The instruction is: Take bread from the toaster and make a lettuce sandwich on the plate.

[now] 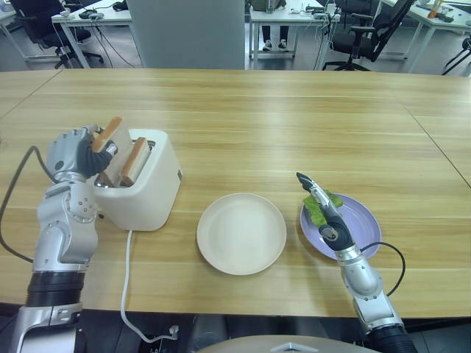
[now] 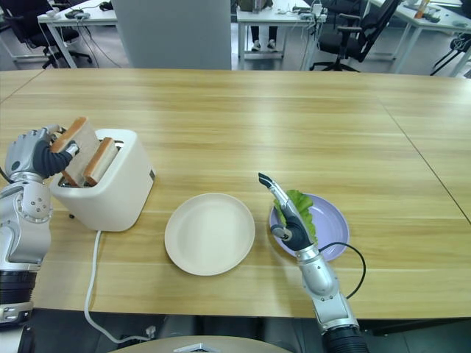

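A white toaster (image 1: 151, 195) stands at the table's left with two bread slices in its slots. My left hand (image 1: 77, 151) is shut on the left slice (image 1: 109, 132), which sits raised and tilted above its slot. The other slice (image 1: 135, 160) stays upright in the right slot. An empty cream plate (image 1: 241, 233) lies in front of me, right of the toaster. A lettuce leaf (image 2: 302, 206) rests on a purple plate (image 1: 364, 220) further right. My right hand (image 1: 324, 206) lies over that leaf with its fingers stretched out, pointing away and left.
The toaster's white cord (image 1: 126, 287) runs off the table's front edge. The wide wooden table (image 1: 280, 118) stretches behind the plates. Office desks and chairs (image 1: 353, 29) stand far behind it.
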You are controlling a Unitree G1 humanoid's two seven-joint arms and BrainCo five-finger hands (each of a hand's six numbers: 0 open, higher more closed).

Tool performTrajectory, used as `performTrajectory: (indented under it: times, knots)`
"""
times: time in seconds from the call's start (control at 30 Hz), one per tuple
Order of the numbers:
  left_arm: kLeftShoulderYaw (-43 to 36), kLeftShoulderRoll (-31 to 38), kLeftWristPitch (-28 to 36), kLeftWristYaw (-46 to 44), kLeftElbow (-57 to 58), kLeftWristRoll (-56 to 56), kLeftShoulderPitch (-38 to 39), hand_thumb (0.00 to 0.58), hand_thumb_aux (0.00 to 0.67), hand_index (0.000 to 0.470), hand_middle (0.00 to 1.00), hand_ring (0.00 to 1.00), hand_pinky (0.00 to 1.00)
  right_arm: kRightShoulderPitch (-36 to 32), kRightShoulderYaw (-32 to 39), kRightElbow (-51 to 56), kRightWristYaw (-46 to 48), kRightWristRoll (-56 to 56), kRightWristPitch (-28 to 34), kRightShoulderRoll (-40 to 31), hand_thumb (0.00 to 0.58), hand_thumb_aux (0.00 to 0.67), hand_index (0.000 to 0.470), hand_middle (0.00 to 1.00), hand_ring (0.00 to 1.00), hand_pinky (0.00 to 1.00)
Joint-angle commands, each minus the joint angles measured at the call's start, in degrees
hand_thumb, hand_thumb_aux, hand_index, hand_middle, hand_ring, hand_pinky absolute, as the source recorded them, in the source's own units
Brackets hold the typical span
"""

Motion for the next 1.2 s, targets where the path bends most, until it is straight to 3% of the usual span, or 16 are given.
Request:
performTrajectory:
  times: [0.03,0.13,0.3,0.47,0.7,0.93,0.97,1.0,1.03,1.07,1.1,1.13,1.17,1.2]
  knots:
    - [2.9,-0.7,-1.5,1.8,-2.1,-3.0,-0.9,0.58,0.67,0.46,1.0,1.0,1.0,0.3,-3.1,-1.6,-4.2,-7.2,2.3,-1.1,0.0,0.0,0.0,0.0,0.0,0.0]
    - [5.2,-1.2,-2.8,1.8,-2.0,-6.7,-1.9,0.58,0.67,0.46,1.0,1.0,1.0,0.2,-5.0,-3.9,-9.6,-18.2,7.8,-2.8,0.0,0.0,0.0,0.0,0.0,0.0]
    - [10.8,-0.6,-5.4,2.8,-4.5,-11.3,-2.1,0.58,0.67,0.46,1.0,1.0,1.0,-0.5,-5.1,-2.9,-15.1,-34.7,22.9,-8.3,0.0,0.0,0.0,0.0,0.0,0.0]
    - [12.5,-0.9,-8.2,0.9,-9.1,-16.0,-3.2,0.58,0.67,0.46,1.0,1.0,1.0,-0.6,-3.0,0.5,-13.4,-39.5,32.4,-13.0,0.0,0.0,0.0,0.0,0.0,0.0]
    - [9.4,-4.2,-7.6,-6.0,-20.0,-23.9,-4.3,0.58,0.67,0.46,1.0,1.0,1.0,-2.0,0.7,3.9,-11.4,-39.8,35.8,-17.9,0.0,0.0,0.0,0.0,0.0,0.0]
    - [0.9,-8.7,-3.0,-13.7,-28.4,-29.7,-5.8,0.58,0.67,0.46,1.0,1.0,1.0,-3.8,4.1,7.7,-11.8,-39.3,35.9,-20.8,0.0,0.0,0.0,0.0,0.0,0.0]
    - [-0.2,-9.1,-2.5,-14.5,-29.0,-29.9,-5.6,0.58,0.67,0.46,1.0,1.0,1.0,-4.0,4.5,8.1,-11.9,-39.3,35.9,-21.0,0.036,0.021,0.014,0.0,0.0,0.0]
    - [-1.6,-9.5,-1.9,-15.5,-29.6,-30.2,-5.3,0.58,0.67,0.46,1.0,1.0,1.0,-4.1,4.8,8.4,-12.1,-39.3,36.0,-21.2,0.036,0.021,0.014,0.0,0.0,0.0]
    - [-2.9,-9.8,-1.5,-16.5,-30.1,-30.5,-5.0,0.58,0.67,0.46,1.0,1.0,1.0,-4.2,5.1,8.7,-12.4,-39.2,36.0,-21.4,0.209,0.134,0.092,0.0,0.0,0.0]
    - [-4.5,-10.1,-1.2,-17.7,-30.5,-30.7,-4.5,0.58,0.67,0.46,1.0,1.0,1.0,-4.3,5.4,9.0,-12.6,-39.1,36.1,-21.6,0.297,0.202,0.139,0.0,0.0,0.0]
    - [-6.0,-10.3,-0.9,-18.9,-30.8,-30.9,-4.0,0.58,0.67,0.46,1.0,1.0,1.0,-4.3,5.6,9.1,-12.7,-38.9,36.1,-21.8,0.425,0.323,0.222,0.0,0.0,0.0]
    - [-7.4,-10.3,-1.1,-19.8,-31.0,-30.7,-3.4,0.58,0.67,0.46,1.0,1.0,1.0,-4.3,5.8,9.2,-12.7,-38.8,36.1,-22.0,0.425,0.323,0.222,0.0,0.0,0.0]
    - [-8.9,-10.3,-1.3,-20.9,-31.1,-30.4,-2.7,0.58,0.67,0.46,1.0,1.0,1.0,-4.3,5.9,9.2,-12.8,-38.7,36.1,-22.2,0.482,0.394,0.271,0.0,0.0,0.0]
    - [-10.2,-10.2,-1.4,-21.8,-31.0,-30.2,-1.9,0.58,0.67,0.46,1.0,1.0,1.0,-4.3,6.0,9.1,-12.8,-38.6,36.1,-22.3,0.563,0.554,0.381,0.0,0.0,0.0]
